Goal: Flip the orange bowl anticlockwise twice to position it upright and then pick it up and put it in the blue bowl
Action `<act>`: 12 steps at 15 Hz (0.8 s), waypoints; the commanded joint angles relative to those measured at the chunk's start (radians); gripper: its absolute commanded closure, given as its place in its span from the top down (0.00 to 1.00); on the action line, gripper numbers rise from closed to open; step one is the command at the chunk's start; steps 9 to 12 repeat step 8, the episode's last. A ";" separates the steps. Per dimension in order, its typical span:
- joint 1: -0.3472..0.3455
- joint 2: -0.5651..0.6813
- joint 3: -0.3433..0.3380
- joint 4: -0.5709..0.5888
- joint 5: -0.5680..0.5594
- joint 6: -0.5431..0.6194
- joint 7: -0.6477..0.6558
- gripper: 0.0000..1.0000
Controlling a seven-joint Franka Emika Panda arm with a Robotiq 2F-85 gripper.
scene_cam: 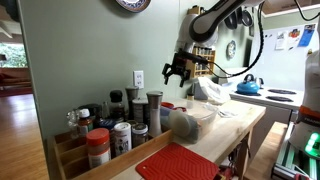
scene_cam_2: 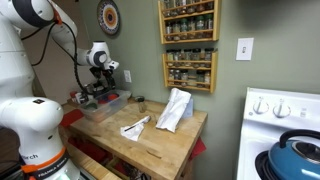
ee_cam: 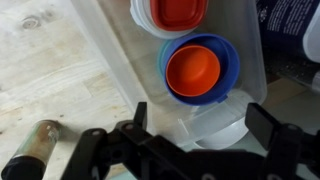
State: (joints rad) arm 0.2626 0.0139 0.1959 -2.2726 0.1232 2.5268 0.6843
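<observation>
One orange bowl (ee_cam: 193, 68) sits in the blue bowl (ee_cam: 232, 58) beneath the wide-open, empty gripper (ee_cam: 203, 126).

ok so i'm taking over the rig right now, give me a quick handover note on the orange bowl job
Gripper: jaws open, holding nothing, hovering above the clear bin.
Orange bowl: sits inside the blue bowl, which is in the clear bin, apart from the jaws.
Done: the placing looks finished; the orange bowl seems to lie open side up, though only the wrist view shows it.
Left: probably just pulling the arm clear.
Note: a second orange item lies at the top edge of the wrist view, partly cut off; likely best left alone.
</observation>
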 commanded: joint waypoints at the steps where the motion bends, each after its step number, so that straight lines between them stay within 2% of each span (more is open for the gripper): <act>1: -0.014 -0.135 0.011 -0.091 0.012 -0.057 -0.207 1.00; 4: -0.016 -0.205 0.007 -0.133 0.008 -0.073 -0.356 1.00; 5: -0.022 -0.133 0.019 -0.070 0.005 -0.060 -0.276 1.00; 12: -0.025 -0.148 0.020 -0.074 0.006 -0.060 -0.287 1.00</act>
